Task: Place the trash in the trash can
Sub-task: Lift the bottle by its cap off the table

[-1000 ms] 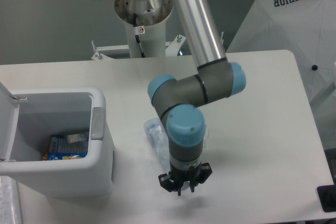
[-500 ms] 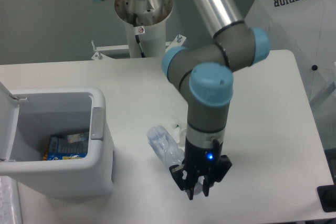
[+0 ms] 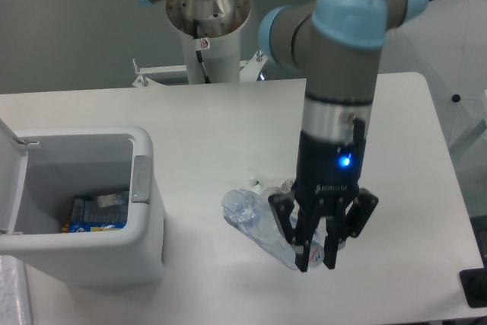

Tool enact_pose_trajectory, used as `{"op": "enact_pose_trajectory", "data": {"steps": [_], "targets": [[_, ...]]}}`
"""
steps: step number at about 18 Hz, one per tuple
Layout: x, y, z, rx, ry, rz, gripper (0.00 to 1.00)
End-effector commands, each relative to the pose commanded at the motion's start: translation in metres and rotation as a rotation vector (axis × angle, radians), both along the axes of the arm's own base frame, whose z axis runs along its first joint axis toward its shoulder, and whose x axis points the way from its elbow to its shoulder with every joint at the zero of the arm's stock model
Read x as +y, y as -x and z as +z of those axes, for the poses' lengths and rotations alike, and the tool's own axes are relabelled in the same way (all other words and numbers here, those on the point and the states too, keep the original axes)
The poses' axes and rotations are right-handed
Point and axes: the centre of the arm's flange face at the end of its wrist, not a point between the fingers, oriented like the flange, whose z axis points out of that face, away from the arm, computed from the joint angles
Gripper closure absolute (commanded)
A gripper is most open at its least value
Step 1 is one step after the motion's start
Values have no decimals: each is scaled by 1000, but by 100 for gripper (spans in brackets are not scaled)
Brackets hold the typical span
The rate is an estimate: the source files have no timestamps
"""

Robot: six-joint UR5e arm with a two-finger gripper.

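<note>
Rising and swinging toward three o'clock since the earlier frames, the arm now carries its pincer point(image 3: 318, 258) higher and nearer the camera, and the bottle point(image 3: 262, 227) has come up with it. On the counter point(image 3: 396, 157), the trash can point(image 3: 91, 211) stands at nine o'clock, lid open, blue packaging inside. Fingers look clamped on the bottle's cap end — its base end tilts toward ten o'clock. Light, crushed and slick, it could twist; a mid-body hold seems safer. White wrapper scraps point(image 3: 272, 184) lie behind.
</note>
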Motion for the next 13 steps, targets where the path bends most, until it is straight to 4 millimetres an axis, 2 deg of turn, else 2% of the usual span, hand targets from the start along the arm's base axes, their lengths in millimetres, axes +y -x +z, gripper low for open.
{"op": "enact_pose_trajectory", "data": {"steps": [2, 4, 10, 13], "targets": [[-3, -14, 18, 19, -16, -6, 68], [1, -29, 28, 29, -25, -25, 68], [-3, -46, 52, 2, -94, -66, 68], [-9, -58, 71, 2, -119, -60, 68]]}}
